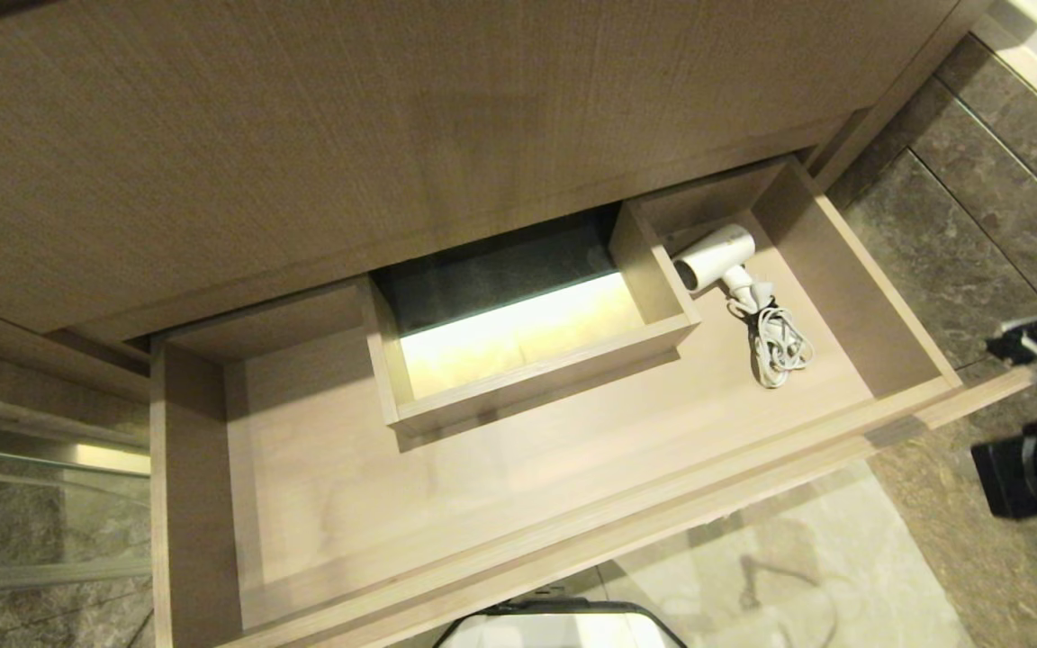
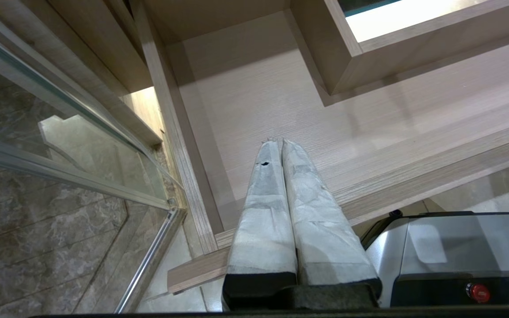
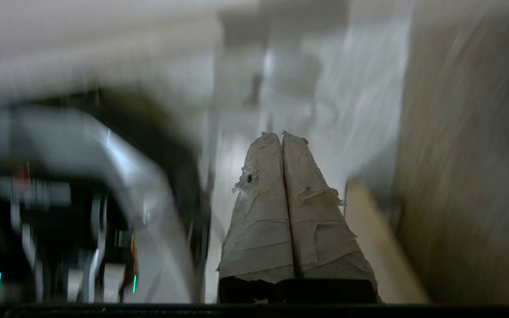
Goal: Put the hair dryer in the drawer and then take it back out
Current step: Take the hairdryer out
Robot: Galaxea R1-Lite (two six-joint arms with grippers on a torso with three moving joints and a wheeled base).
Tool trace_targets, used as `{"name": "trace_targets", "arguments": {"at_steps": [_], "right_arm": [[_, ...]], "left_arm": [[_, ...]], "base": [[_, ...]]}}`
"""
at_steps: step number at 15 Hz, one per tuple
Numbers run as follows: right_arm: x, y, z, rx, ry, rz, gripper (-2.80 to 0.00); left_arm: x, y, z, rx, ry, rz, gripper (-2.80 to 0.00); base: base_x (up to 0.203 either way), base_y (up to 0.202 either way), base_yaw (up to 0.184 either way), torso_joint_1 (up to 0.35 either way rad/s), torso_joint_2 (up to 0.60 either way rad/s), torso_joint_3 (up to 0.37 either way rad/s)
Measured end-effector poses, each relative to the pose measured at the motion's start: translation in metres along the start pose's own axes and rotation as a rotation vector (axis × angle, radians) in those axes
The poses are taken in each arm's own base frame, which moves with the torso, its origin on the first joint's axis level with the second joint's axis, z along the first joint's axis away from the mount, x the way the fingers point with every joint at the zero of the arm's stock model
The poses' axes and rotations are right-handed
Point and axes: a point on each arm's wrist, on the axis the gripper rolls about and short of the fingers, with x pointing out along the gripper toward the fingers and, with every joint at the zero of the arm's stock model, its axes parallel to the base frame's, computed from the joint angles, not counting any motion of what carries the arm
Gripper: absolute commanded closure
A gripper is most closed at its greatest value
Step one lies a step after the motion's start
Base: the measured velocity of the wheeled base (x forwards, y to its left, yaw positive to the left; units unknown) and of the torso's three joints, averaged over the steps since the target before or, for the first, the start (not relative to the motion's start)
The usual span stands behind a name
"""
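Grey stone floor (image 1: 960, 225) surrounds a wood-grain vanity whose wide drawer (image 1: 518, 540) stands pulled out across the head view. At its left end, seen from the left wrist, the left gripper (image 2: 278, 142) hangs parked with its padded fingers (image 2: 263, 212) pressed together, holding nothing. Centre frame is the boxed cut-out (image 1: 527, 360). Right of it, in the drawer's upper-right corner, lies the hair dryer (image 1: 716, 256), its barrel running diagonally with the dark grille toward the cut-out, its bundled cord (image 1: 780, 346) trailing toward the lower right. At the far right edge, outside the drawer, is the right arm; the right gripper (image 3: 281, 134) is closed and empty. It looks the nearer one; the dryer lies up and left of it.
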Motion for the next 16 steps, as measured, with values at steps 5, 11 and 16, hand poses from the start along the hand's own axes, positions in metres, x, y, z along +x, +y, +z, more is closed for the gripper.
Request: {"name": "trace_targets", "arguments": {"at_steps": [5,11,16], "right_arm": [[0.005,0.009,-0.060,-0.002,0.137,0.018,0.00],[0.049,0.005,-0.036,-0.021,0.032,0.000,0.00],[0.087,-0.004,0.007,-0.032,-0.124,-0.038,0.00]], "left_arm": [[0.000,0.000,0.000,0.000,0.000,0.000,0.00],[0.000,0.000,0.000,0.000,0.000,0.001,0.00],[0.000,0.000,0.000,0.000,0.000,0.000,0.00]], "base": [[0.000,0.000,0.000,0.000,0.00,0.000],[0.000,0.000,0.000,0.000,0.00,0.000],[0.000,0.000,0.000,0.000,0.00,0.000]]}}
